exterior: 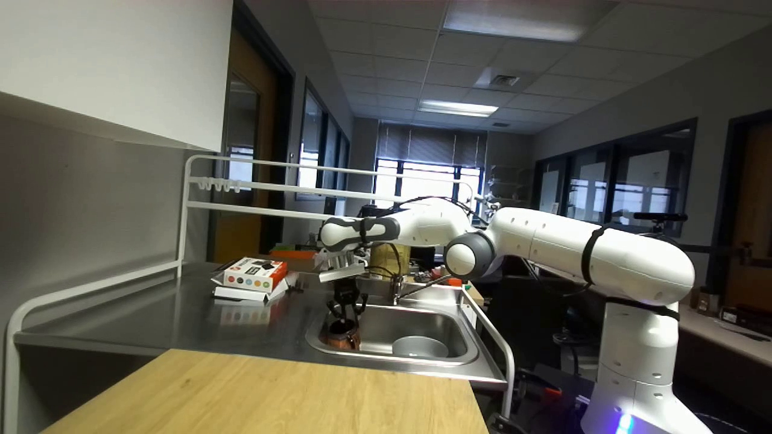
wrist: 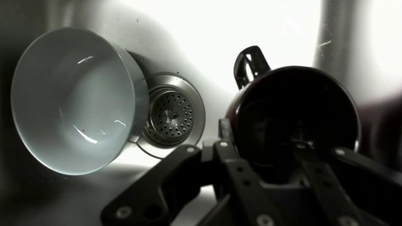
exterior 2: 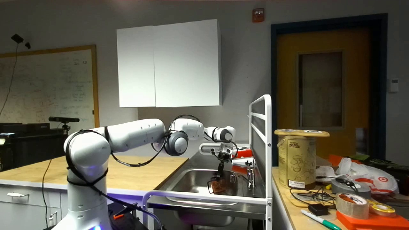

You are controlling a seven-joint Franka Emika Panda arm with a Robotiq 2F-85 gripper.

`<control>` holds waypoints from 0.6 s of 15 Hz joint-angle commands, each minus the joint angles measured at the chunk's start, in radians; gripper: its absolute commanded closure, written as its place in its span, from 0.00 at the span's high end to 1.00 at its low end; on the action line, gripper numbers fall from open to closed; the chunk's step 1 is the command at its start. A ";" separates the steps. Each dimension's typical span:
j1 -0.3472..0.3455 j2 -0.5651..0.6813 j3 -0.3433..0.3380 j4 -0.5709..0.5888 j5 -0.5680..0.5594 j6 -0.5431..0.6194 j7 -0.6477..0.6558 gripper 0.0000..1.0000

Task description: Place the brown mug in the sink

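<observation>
The brown mug (exterior: 345, 339) is inside the metal sink (exterior: 392, 322), at the end away from the robot base. It also shows in an exterior view (exterior 2: 218, 186). In the wrist view the mug (wrist: 295, 103) looks upright, with its dark opening facing the camera and its handle at the upper left. My gripper (wrist: 263, 136) is open, with its fingers apart. One finger is outside the mug's wall and the other is over or inside its opening. Both exterior views show the gripper (exterior: 345, 316) pointing down at the mug. The mug's base is hidden.
A light grey bowl (wrist: 75, 100) sits in the sink beside the drain (wrist: 171, 116). The faucet (exterior: 396, 289) stands at the sink's rear edge. A white rail (exterior 2: 207, 195) runs along the counter's end. A red and white box (exterior: 254, 274) lies on the counter.
</observation>
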 commanded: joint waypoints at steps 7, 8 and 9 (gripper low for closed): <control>0.033 -0.041 0.004 0.003 -0.026 0.008 -0.091 1.00; 0.036 -0.044 0.005 0.003 -0.026 0.004 -0.101 1.00; 0.041 -0.042 0.006 0.014 -0.022 -0.001 -0.109 1.00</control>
